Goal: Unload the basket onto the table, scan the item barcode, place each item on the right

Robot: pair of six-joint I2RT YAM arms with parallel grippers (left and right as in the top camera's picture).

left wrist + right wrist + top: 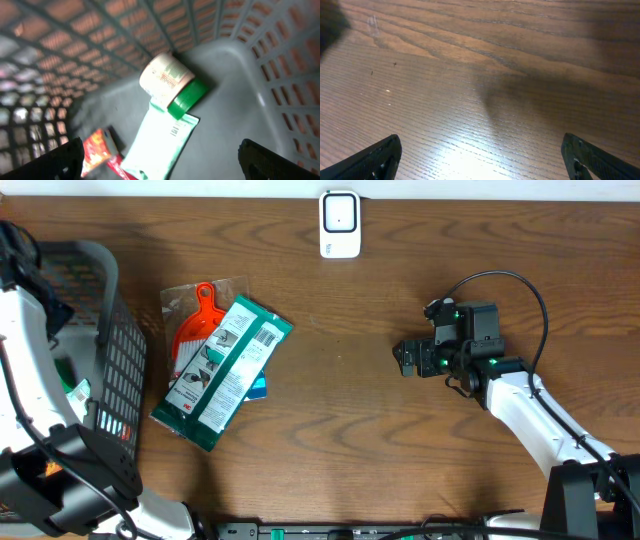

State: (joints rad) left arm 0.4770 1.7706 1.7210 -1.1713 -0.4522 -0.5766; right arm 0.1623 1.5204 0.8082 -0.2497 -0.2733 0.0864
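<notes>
Left claw (160, 146) hangs wide open inside the basket (280, 65), gripping nothing; the green-capped jar (167, 80) lies just ahead of it, touching a mint pouch (165, 131). Right claw (481, 141) is wide open too, wood table (470, 65) underneath.

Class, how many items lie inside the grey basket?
3: a jar with a green lid in the corner of the basket, a pale green pouch just in front of it, and a red packet left of the pouch. Others may be hidden outside the frame.

The table (350, 430) is grained wood, the basket (125, 370) matt plastic, the green packet (225, 365) glossy
</notes>
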